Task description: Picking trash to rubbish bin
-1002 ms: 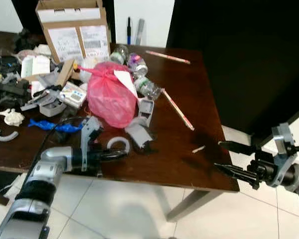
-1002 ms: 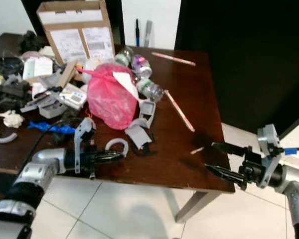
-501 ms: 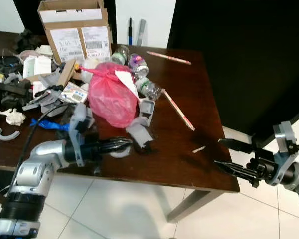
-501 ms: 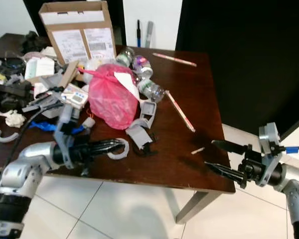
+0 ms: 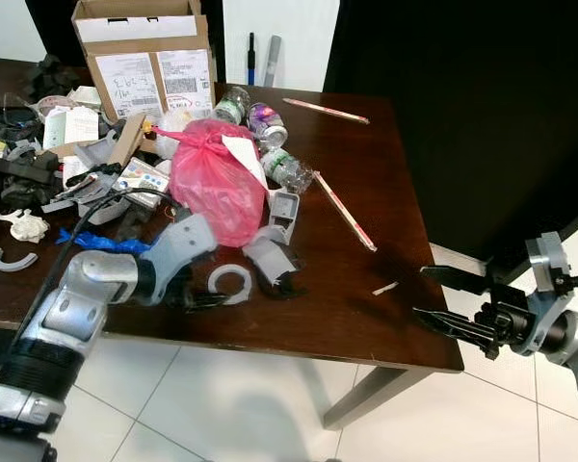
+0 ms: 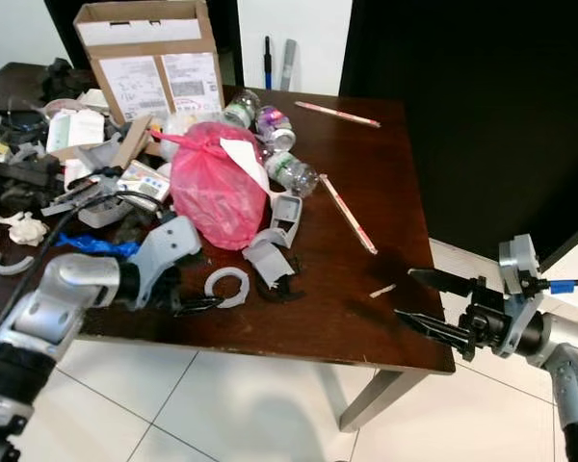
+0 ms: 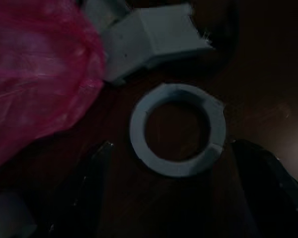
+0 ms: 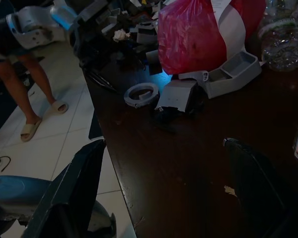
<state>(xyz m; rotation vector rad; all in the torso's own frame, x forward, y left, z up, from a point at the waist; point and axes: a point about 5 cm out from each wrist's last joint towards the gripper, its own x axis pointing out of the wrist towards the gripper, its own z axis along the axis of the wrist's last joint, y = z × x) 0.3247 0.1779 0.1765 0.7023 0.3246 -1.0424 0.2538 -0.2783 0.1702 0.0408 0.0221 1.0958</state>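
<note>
A white tape ring (image 5: 233,282) lies flat on the dark wooden table (image 5: 366,327) near its front edge. My left gripper (image 5: 204,298) hangs just beside and over it, open. In the left wrist view the ring (image 7: 178,130) sits between the two black fingers (image 7: 89,188) and nothing is held. A knotted pink rubbish bag (image 5: 212,188) lies just behind the ring. My right gripper (image 5: 435,300) hovers open at the table's front right corner, holding nothing.
Grey plastic pieces (image 5: 270,258) lie beside the ring, and clear bottles (image 5: 287,168) behind the bag. A cardboard box (image 5: 144,53) and mixed clutter (image 5: 39,164) cover the back left. A long striped stick (image 5: 342,210) and a paper scrap (image 5: 383,288) lie mid-table. A person's legs (image 8: 25,94) stand nearby.
My left wrist has turned, so the fingers now point down at the ring instead of lying along the table edge. The right arm has stayed put.
</note>
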